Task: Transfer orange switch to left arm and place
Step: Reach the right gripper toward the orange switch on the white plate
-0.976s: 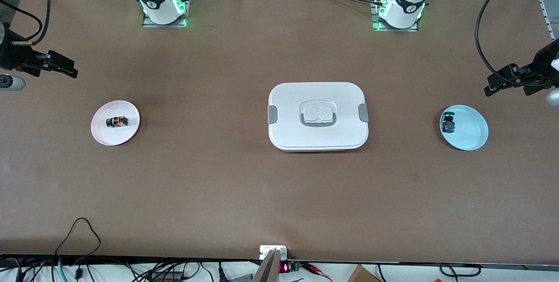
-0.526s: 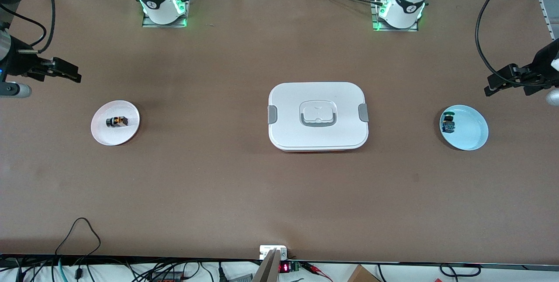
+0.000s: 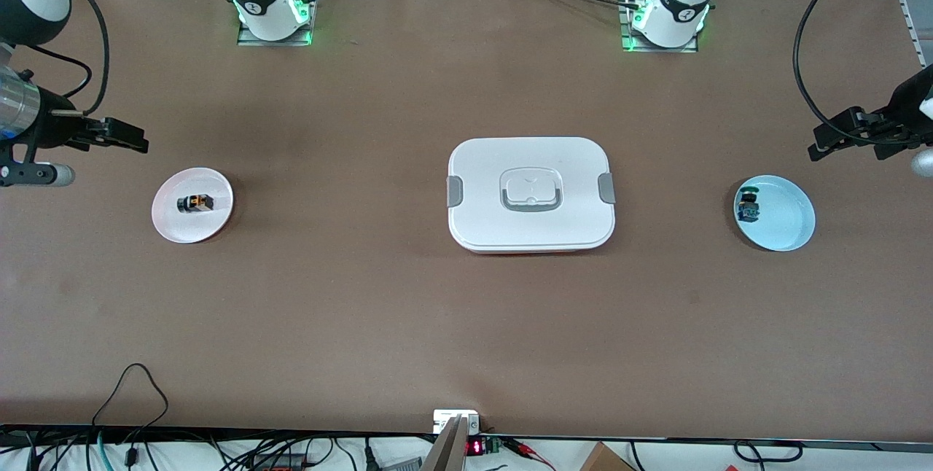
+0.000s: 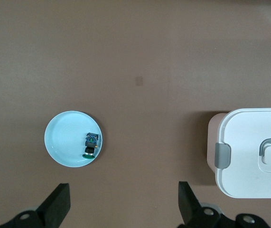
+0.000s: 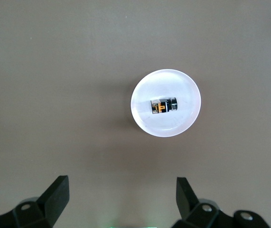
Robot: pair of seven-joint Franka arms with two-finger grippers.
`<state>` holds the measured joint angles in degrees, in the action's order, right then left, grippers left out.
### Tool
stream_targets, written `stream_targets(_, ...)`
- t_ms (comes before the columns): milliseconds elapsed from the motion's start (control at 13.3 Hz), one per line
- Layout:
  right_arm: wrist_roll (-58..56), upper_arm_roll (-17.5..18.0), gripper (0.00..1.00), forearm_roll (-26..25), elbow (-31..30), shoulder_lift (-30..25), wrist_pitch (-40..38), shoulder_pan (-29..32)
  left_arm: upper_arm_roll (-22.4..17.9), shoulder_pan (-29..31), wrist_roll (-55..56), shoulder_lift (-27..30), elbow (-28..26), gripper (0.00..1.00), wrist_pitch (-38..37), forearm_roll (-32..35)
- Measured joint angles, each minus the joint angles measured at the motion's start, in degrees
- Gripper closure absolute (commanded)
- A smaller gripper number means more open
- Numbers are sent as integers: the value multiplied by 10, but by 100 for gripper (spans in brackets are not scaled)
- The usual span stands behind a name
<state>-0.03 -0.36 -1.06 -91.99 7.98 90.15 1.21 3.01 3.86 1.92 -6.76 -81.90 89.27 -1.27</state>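
Note:
The orange switch (image 3: 194, 203) (image 5: 163, 106), a tiny black block with orange parts, lies on a pale pink plate (image 3: 211, 227) (image 5: 147, 123) toward the right arm's end of the table. My right gripper (image 3: 124, 137) (image 5: 122, 192) hovers open and empty above the table beside that plate. The white lidded box (image 3: 531, 194) (image 4: 254, 156) sits mid-table. My left gripper (image 3: 831, 143) (image 4: 124, 199) hangs open and empty over the left arm's end of the table, near a light blue plate (image 3: 783, 227) (image 4: 61, 145).
A small blue component with a green cap (image 3: 747, 207) (image 4: 91, 144) rests on the blue plate. Cables (image 3: 131, 398) trail along the table edge nearest the front camera. Both arm bases (image 3: 273, 8) (image 3: 667, 15) stand at the edge farthest from it.
The right arm has swung its gripper in over the table, closer to the pink plate. The left arm, the switch and the box have not moved.

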Motion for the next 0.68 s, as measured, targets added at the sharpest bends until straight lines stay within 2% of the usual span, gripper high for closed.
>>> stream_targets(300,0,0,0,0,0,19,30,0,0,0,0,0,0,0,0,0)
stream_targets(676,0,0,0,0,1,72,70,1,0,0,0,0,0,0,0,0)
